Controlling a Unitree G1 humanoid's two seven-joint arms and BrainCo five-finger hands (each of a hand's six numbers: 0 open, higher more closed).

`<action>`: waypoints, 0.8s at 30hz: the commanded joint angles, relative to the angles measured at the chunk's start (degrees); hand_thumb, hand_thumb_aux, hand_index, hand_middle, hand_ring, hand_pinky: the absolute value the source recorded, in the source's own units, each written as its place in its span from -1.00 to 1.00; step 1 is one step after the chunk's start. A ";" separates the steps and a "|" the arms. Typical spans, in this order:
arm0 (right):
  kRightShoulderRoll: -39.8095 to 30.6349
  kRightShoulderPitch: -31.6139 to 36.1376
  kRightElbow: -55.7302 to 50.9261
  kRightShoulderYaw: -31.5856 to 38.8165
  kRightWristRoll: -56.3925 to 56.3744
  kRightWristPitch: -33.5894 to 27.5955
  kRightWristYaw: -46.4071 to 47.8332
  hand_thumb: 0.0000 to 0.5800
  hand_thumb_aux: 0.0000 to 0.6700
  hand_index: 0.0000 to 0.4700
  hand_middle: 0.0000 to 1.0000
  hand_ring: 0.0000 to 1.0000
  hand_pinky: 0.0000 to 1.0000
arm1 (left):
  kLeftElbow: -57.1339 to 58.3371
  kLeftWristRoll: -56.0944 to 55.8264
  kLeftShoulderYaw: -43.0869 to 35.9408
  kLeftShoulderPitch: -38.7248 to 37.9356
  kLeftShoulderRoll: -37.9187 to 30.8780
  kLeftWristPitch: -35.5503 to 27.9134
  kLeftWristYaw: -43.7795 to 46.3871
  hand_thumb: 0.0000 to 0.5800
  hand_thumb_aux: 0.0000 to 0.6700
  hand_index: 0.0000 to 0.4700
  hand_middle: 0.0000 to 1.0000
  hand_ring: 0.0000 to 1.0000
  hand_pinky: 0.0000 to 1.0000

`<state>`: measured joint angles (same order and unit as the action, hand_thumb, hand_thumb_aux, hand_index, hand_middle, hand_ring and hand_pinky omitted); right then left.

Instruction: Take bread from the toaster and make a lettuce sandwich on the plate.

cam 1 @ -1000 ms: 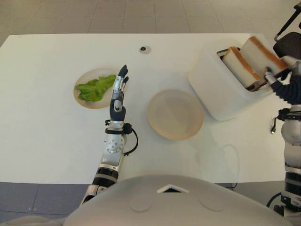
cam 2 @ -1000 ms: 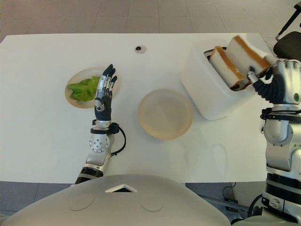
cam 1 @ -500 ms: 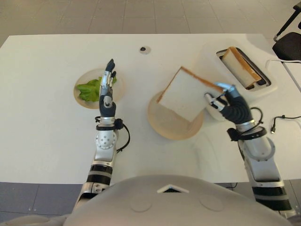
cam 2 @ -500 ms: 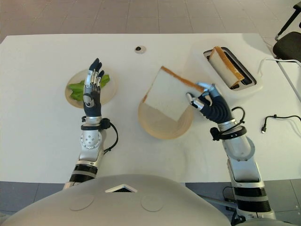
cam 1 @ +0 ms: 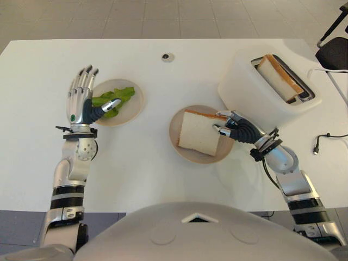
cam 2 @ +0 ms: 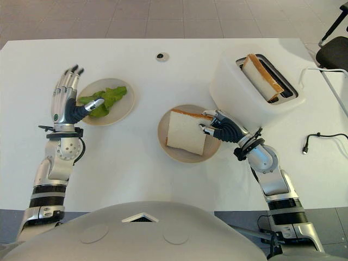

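A white bread slice (cam 1: 199,131) is held tilted over the tan plate (cam 1: 187,153) at the table's middle. My right hand (cam 1: 235,126) grips the slice's right edge, fingers curled onto its crust. A second slice (cam 1: 279,76) stands in the slot of the white toaster (cam 1: 255,103) at the right. Green lettuce (cam 1: 115,99) sits on a small tan plate (cam 1: 131,105) at the left. My left hand (cam 1: 80,100) is upright at that plate's left rim, fingers spread and thumb pointing toward the lettuce, holding nothing.
A small dark round fitting (cam 1: 167,56) is set into the table near its far edge. A cable end (cam 1: 317,145) lies right of the toaster, and a dark chair (cam 1: 334,50) stands beyond the far right corner.
My right hand pulled a slice from the toaster, carried it left and is lowering it onto the middle plate. My left hand shifted from the lettuce plate's right side to its left.
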<state>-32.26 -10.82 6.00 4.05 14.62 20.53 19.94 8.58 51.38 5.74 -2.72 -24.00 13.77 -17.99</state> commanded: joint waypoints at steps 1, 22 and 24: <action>-0.95 0.93 2.89 -0.48 4.17 -1.36 -0.74 -1.00 -1.00 -1.00 -0.55 -0.55 -0.55 | 7.47 3.32 -5.60 3.16 -4.55 -3.69 4.31 -1.00 -1.00 -1.00 -1.00 -1.00 -1.00; -0.91 -1.69 12.81 -6.24 4.69 -1.59 -3.36 -1.00 -1.00 -1.00 -0.70 -0.70 -0.70 | 1.37 -7.25 -12.99 4.70 -7.45 -1.62 2.09 1.00 1.00 1.00 -1.00 -1.00 -1.00; -0.62 -1.80 12.93 -6.76 4.41 -1.30 -3.68 -1.00 -1.00 -1.00 -0.71 -0.71 -0.71 | -1.84 -10.28 -13.54 4.31 -5.38 -0.57 3.02 1.00 1.00 1.00 -1.00 -1.00 -1.00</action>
<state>-33.09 -12.54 18.23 -1.85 20.15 19.29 16.51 9.99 44.05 -7.25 2.23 -31.72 12.10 -16.41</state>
